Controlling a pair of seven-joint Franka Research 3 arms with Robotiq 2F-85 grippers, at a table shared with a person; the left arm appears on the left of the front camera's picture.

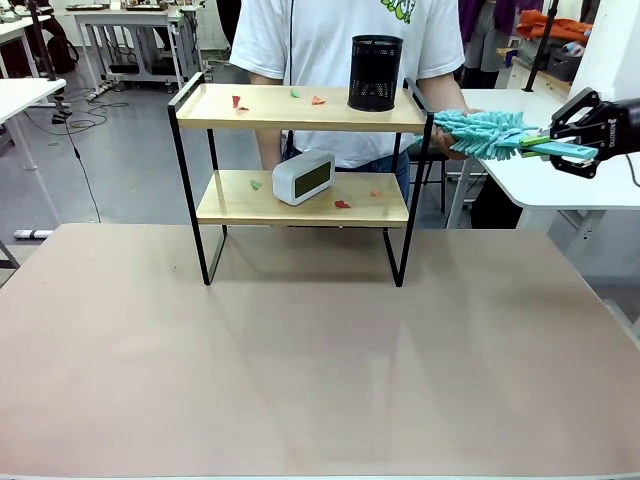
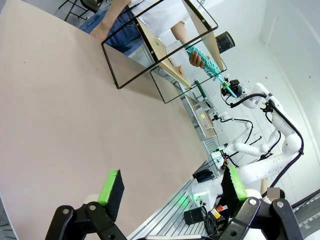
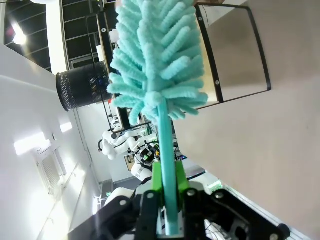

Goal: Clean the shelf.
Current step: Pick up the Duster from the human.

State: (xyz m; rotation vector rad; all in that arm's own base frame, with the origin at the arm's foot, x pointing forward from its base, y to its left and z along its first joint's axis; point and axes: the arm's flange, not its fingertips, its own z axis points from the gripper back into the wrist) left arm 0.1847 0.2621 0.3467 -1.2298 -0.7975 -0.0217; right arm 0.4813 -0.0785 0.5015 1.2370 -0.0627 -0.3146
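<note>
My right end effector [image 1: 562, 148] comes in from the right, held high and pointing left, fingers clamped on a duster [image 1: 480, 132] handle. My left end effector [image 2: 172, 186] has its green-padded fingers spread wide.

You are getting little readable text in these views. The green print on the person's white shirt [image 1: 398, 10] is being cropped by the top edge of the front view, and the clock [image 1: 303, 177] is showing only a dark, unlit face. The small white lettering on the right gripper [image 1: 556, 148] reads "ROBOTIQ".
</note>
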